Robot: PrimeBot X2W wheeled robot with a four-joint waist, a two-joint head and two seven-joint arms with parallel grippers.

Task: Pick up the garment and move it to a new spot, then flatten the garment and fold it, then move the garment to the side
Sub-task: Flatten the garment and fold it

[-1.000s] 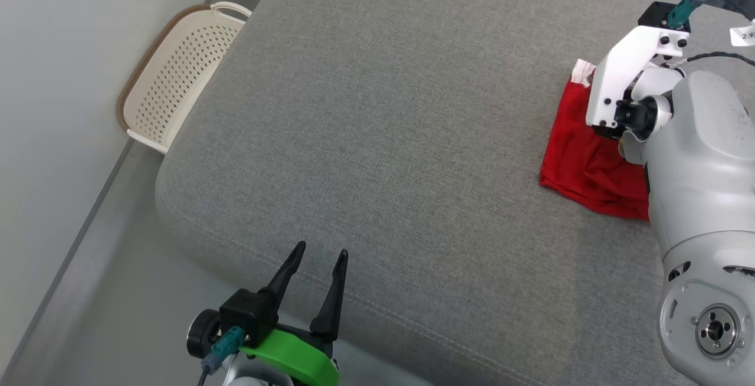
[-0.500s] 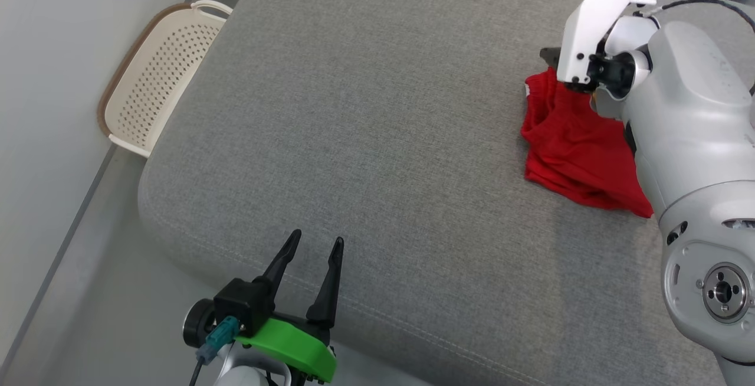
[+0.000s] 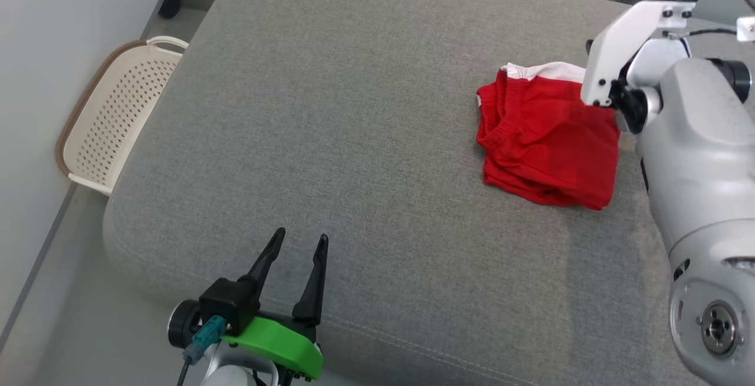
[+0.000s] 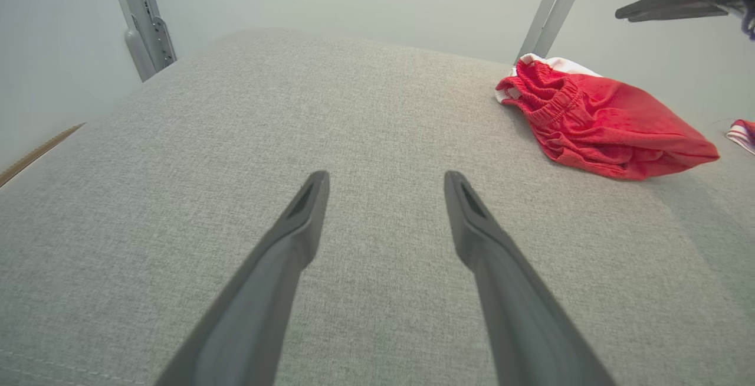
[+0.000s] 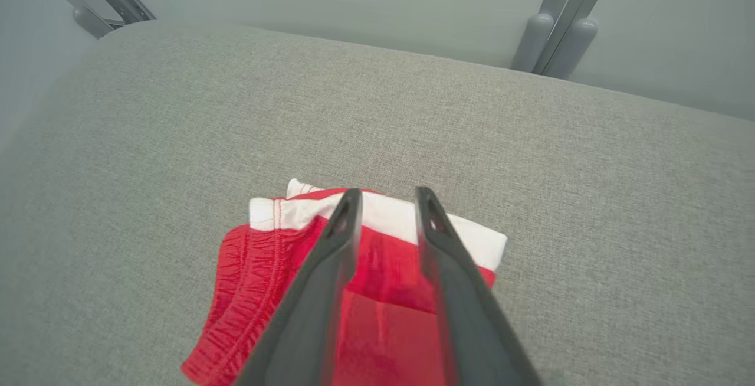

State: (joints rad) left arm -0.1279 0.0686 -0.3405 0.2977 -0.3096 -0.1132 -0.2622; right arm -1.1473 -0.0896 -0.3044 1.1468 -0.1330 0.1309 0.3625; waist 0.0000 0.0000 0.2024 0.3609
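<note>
- Red shorts lie in a loosely folded, rumpled heap on the grey cushion, on its right half and nearer its far edge than its near one. Nothing grips them.
- Their gathered elastic waistband faces the cushion's left side. A white band of cloth shows along the side of the heap nearest the cushion's far edge.
- The right end effector hangs above the cushion's right part, over the shorts and clear of them. Its two dark fingers stand a narrow way apart with nothing between them.
- In the right wrist view those fingers point toward the cushion's far edge, their tips over the white band. In the left wrist view they show well above the cloth.
- The left end effector sits at the cushion's near edge, toward its left corner. Its fingers are spread wide and empty, pointing across the cushion, well apart from the shorts.
- A cream perforated laundry basket with a brown rim stands on the floor just beside the cushion's left edge, between the cushion and the pale wall.
- Grey metal posts rise just behind the cushion's far edge.
- A small piece of red-and-white cloth lies at the cushion's right side, beyond the shorts. What it is cannot be told.
</note>
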